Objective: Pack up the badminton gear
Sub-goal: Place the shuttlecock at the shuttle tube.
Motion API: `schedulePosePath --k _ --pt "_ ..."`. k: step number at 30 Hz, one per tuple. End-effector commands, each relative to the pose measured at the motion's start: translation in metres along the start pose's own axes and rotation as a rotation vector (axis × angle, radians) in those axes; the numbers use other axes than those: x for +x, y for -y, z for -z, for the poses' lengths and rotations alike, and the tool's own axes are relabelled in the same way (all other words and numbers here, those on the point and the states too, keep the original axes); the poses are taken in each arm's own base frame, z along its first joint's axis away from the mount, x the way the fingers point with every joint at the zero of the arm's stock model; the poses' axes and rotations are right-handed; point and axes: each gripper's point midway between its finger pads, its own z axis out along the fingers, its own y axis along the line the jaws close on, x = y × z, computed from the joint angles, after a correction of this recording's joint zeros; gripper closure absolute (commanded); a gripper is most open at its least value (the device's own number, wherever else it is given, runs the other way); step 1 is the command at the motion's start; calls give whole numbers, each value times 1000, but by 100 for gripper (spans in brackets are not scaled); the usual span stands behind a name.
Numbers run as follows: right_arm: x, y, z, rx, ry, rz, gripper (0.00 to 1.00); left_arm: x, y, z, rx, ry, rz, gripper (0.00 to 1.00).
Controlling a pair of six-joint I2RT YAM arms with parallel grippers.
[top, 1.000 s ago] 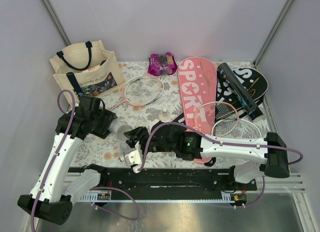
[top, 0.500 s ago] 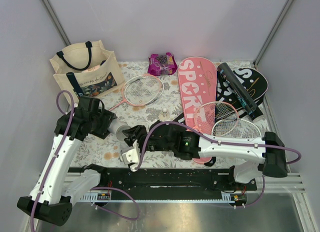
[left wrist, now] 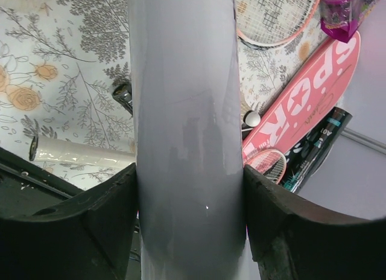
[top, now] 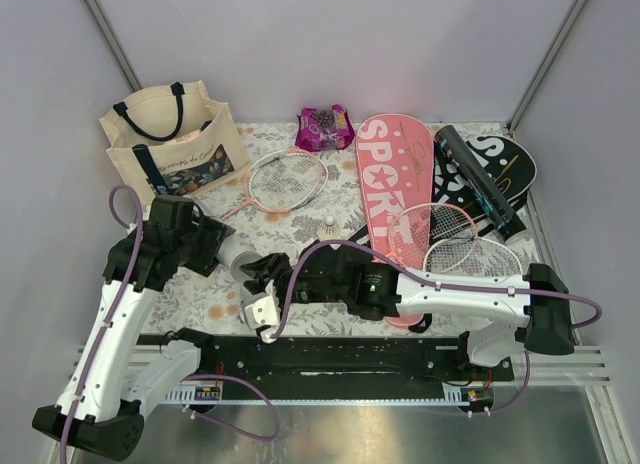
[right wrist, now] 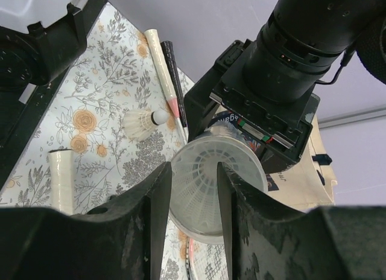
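A: At the near left of the table (top: 265,134), the tube (left wrist: 181,81) is off the cloth, clamped across its middle by the left gripper (left wrist: 190,171), a finger pressed to each side.

B: And the right gripper?

A: Right at the tube's open mouth. It is part open, nothing between its fingers, with the tube's rim showing wider behind it.

B: So the step in hand is loading the tube.

A: That is the likely reading: one arm steadies the tube while the other is at its mouth, empty. Whether a shuttle sits inside cannot be told from here.

B: What does the next move call for?

A: Once the right gripper holds a shuttle, probably a straight push along the tube's axis, then letting go only once the skirt is past the rim. The left gripper would need to hold the tube steady meanwhile, or the shuttle could catch on the edge.

B: How do the arms stand?

A: The left arm rises from its base and leans inward, wrist turned so the mouth faces the centre. The right arm stretches low and long across the near edge, its wrist meeting the tube.

B: What is left?

A: Plenty, it seems. A loose shuttle (top: 331,225) lies mid-table, and rackets (top: 440,239) rest partly on the pink cover (top: 393,164).
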Motion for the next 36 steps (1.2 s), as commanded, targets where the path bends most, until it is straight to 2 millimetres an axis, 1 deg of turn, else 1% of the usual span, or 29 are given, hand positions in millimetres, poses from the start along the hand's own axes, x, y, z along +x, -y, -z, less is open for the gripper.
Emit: schedulePosePath --k 1,3,9,11,12,16,20,23,24,27,32,34,36 --pt "-4 7 0 23 43 -62 56 8 28 10 151 -52 -22 100" --pt "-5 5 1 14 66 -91 56 14 32 12 177 -85 -30 100" --pt "6 11 7 18 96 -176 57 20 44 18 267 -115 -76 100" --pt "6 11 10 5 117 -204 57 23 48 20 305 -129 -92 100" --pt "4 11 11 -7 138 -226 57 25 51 21 324 -140 -102 100" --pt "11 9 15 -29 173 -307 58 30 61 30 404 -158 -151 100" --pt "14 6 15 -46 187 -342 58 34 66 38 464 -174 -184 100" --pt "14 8 14 -48 195 -356 58 38 68 42 495 -191 -197 100" --pt "16 10 14 -46 193 -358 58 38 67 42 496 -194 -200 100" --pt "13 14 14 -44 205 -364 58 42 64 41 493 -209 -204 100" --pt "14 24 13 -27 208 -392 58 46 63 45 527 -213 -253 100" --pt "16 31 10 4 197 -407 56 46 63 47 539 -198 -264 100" --pt "20 43 6 66 186 -439 56 48 65 50 566 -196 -273 100"
